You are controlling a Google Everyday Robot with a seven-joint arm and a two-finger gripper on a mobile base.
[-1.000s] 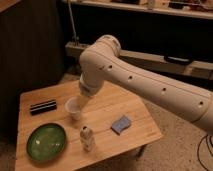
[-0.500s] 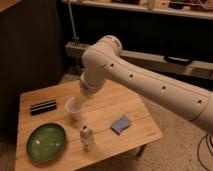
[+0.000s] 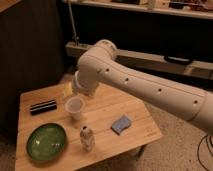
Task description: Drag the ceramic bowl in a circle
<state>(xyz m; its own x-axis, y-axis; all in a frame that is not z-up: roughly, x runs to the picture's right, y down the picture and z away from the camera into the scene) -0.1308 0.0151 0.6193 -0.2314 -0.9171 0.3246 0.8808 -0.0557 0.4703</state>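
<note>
Wooden table [image 3: 107, 105] — approach step: gripper [image 3: 75, 94] left of centre, over white cup [image 3: 75, 107], jaws wide, empty. Next — reach lower left, contact ceramic bowl [image 3: 46, 141] rim.

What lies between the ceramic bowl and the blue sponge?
In the camera view, a small pale bottle stands between the ceramic bowl and the blue sponge. The gripper hangs farther back, above the white cup.

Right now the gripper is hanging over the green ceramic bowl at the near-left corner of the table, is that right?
Not quite. In the camera view the gripper hangs over the white cup, not the ceramic bowl. The bowl does sit at the table's near-left corner.
</note>
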